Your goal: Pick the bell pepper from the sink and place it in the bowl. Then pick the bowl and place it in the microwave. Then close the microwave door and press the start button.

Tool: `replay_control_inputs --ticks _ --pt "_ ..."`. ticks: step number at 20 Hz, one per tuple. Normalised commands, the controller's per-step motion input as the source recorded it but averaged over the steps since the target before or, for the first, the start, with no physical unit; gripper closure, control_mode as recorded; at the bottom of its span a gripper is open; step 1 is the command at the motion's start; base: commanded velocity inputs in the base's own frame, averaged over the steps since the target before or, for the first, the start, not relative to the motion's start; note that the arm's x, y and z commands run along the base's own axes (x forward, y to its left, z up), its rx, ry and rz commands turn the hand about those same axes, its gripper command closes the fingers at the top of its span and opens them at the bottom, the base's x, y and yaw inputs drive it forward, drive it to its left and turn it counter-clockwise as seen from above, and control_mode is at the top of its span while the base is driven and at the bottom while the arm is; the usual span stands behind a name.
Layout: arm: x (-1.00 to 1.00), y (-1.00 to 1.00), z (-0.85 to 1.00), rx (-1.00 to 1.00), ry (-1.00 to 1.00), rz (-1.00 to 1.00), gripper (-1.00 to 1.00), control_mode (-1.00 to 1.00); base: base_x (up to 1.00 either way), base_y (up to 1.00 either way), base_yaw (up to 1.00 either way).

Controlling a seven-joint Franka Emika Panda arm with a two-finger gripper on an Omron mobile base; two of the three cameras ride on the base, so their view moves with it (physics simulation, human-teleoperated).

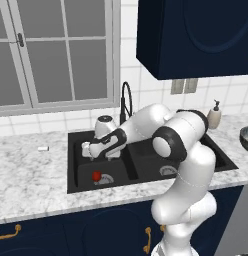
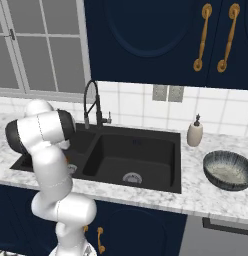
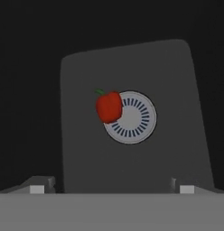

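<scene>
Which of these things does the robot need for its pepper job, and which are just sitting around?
Needed:
pepper, lying by the drain
sink
bowl on the counter
open tool, above the sink

Just sitting around:
soap bottle
tap
small white thing on the counter

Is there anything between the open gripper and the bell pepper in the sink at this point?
Nothing visible. In the hand view the bell pepper lies bare on the basin floor, overlapping the silver drain, with open space above it. The gripper hangs open over that left basin of the sink.

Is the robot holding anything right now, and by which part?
Nothing is held. The open tool hovers above the small shiny red bell pepper, which lies beside the silver drain in the matte black sink.
</scene>
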Motion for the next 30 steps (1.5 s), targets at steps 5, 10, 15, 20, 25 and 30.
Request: replay_control_inputs --ticks 5,10,15,20,25,30 --pt "0.43 0.05 -0.25 0.00 0.00 0.00 -1.00 -1.00 0.00 0.00 0.00" --pt "0.35 0.05 -0.31 0.00 0.05 0.00 -1.00 -1.00 0.00 0.00 0.00" --pt "0.38 0.10 -0.32 0.00 0.09 0.00 -1.00 -1.00 0.00 0.00 0.00" --pt "0.05 0.01 -0.19 0.00 0.11 0.00 -1.00 -1.00 0.00 0.00 0.00" --pt "0.00 0.00 -0.25 0.00 0.13 0.00 -1.00 -1.00 0.00 0.00 0.00" --pt "0.00 0.00 -0.39 0.00 -0.01 0.00 -1.00 -1.00 0.00 0.00 0.00"
